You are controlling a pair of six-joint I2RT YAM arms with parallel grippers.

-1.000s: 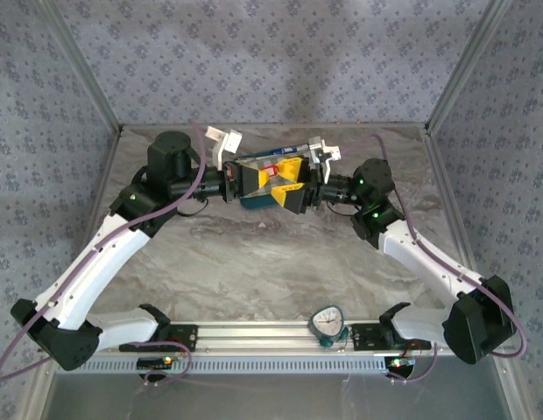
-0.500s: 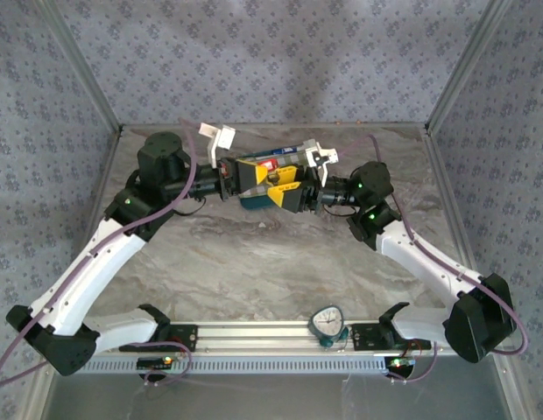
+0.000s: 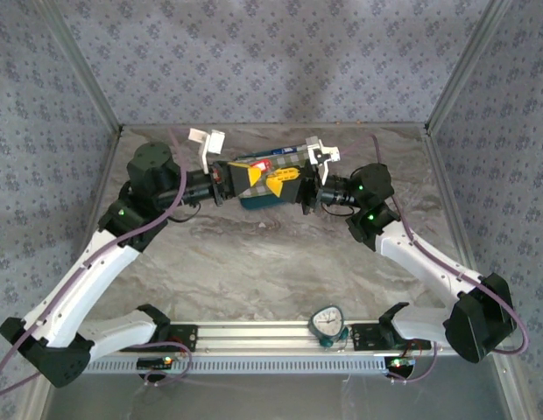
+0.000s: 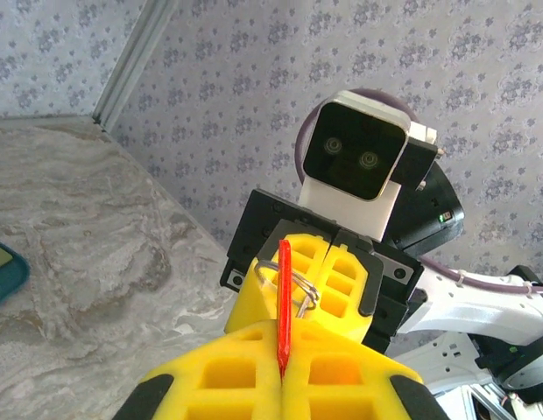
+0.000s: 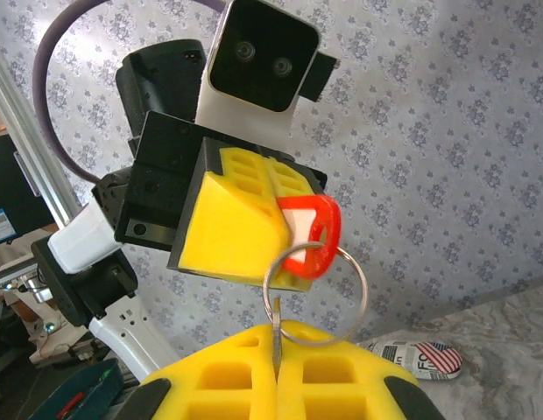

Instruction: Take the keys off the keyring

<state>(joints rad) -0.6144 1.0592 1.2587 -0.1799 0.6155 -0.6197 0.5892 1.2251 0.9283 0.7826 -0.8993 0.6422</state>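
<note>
The keyring's red tag [image 5: 311, 229] is clamped between the yellow pads of the left gripper [image 4: 283, 372], whose jaws are closed on it, and its holed end is left sticking out. A thin metal key on the ring is pinched by the right gripper [image 5: 276, 367], which is also closed. Both things are held in the air above the marble-patterned table [image 3: 254, 262], between the two wrists, and the ring is threaded through the hole of the key.

For this step to be done well, the key should probably be slid along the wire toward the split end of the ring, while the ring is kept firm and not twisted. A small rotation is likely needed more than a straight pull. Otherwise the ring may be bent or the key dragged out of the pads.

The split in the ring cannot be made out. In the top view the red tag shows at the left gripper's fingers. A teal case [image 3: 251, 203] below them is partly hidden, and it cannot be told whether other keys are present.
</note>
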